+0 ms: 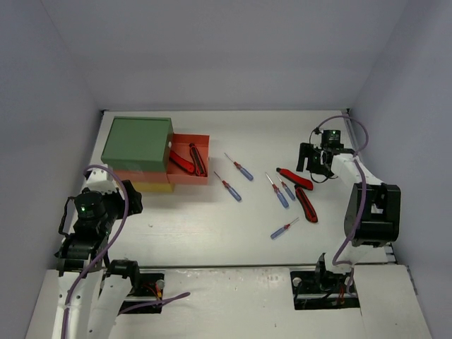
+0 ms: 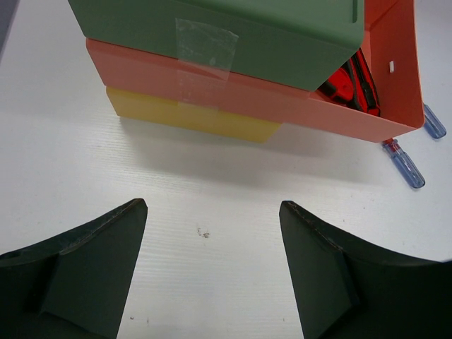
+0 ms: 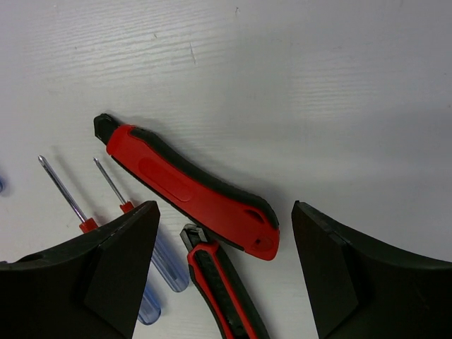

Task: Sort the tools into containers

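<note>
Two red-and-black utility knives lie on the table: one slants between my right gripper's open fingers, the other starts just below its butt end. My right gripper hovers above them, holding nothing; from above it stands just behind the knives. Blue-handled screwdrivers are scattered mid-table. The cabinet has a green top drawer, a pulled-out orange-red drawer with knives inside, and a yellow bottom drawer. My left gripper is open over bare table before the cabinet.
Two screwdrivers lie right beside my right gripper's left finger. Another screwdriver rests by the orange drawer's outer corner. White walls close the table at the back and sides.
</note>
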You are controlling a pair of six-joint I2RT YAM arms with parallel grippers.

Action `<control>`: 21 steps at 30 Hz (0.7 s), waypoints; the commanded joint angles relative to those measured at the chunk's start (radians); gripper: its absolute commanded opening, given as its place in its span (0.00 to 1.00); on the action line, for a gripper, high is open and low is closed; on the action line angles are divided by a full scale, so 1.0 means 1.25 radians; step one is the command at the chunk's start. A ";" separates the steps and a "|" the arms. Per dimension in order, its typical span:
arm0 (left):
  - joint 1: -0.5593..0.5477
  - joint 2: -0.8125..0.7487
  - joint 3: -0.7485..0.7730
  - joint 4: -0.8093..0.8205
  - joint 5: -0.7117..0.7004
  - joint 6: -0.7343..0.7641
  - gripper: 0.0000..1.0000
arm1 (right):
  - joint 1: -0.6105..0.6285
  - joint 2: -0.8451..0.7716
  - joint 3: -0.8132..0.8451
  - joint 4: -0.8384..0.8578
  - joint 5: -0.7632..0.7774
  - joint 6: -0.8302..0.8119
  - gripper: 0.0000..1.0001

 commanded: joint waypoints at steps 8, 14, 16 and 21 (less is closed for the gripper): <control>0.005 0.007 0.005 0.042 0.011 -0.009 0.73 | 0.091 0.051 0.043 0.006 0.043 -0.096 0.75; 0.005 0.010 0.005 0.042 0.017 -0.009 0.73 | 0.116 0.070 0.045 0.007 0.064 -0.129 0.75; 0.005 0.011 0.005 0.044 0.018 -0.009 0.73 | 0.117 0.075 0.048 0.006 0.080 -0.133 0.74; 0.005 0.011 0.005 0.044 0.022 -0.009 0.73 | 0.117 0.100 0.058 0.006 0.098 -0.129 0.73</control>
